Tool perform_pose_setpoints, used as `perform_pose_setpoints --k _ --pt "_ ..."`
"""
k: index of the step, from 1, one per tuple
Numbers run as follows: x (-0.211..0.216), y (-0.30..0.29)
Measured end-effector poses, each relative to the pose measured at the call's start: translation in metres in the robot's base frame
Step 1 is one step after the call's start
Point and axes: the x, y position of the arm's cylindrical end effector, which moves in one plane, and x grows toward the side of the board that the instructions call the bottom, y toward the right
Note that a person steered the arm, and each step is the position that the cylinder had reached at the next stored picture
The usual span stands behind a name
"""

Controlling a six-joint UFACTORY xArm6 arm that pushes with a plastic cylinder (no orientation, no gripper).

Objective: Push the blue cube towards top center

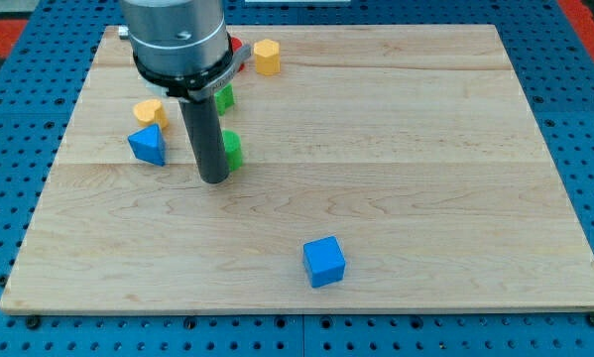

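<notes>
One block matters to me right now: the blue cube (324, 262). It sits alone, well apart from my tip (214, 180), down toward the view's bottom and off to the view's right of it. Nothing touches it.

My arm has no claw to open or close, just a dark rod, and it holds nothing. Just beside my tip, on the view's right, is a green block (233, 150); I cannot tell if they touch. Another green block (224, 96) peeks out farther up. To the view's left of my tip are a blue pointed block (148, 145) and an orange block (149, 111). Up near the top sits a yellow block (267, 57), with a bit of red block (236, 46) next to it.

To do this well, I think I should swing wide around the cube and get under it, on its bottom side. Then I should push straight up the wooden board (425, 149), slowly, hitting the cube's middle so it does not spin away.
</notes>
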Motion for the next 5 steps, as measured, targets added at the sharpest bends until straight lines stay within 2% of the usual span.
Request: perform_pose_setpoints --k 1,2,3,4,5 --pt "-0.011 0.001" --pt "0.004 0.001" --pt "0.066 0.002" --pt "0.105 0.002" --pt "0.138 0.040"
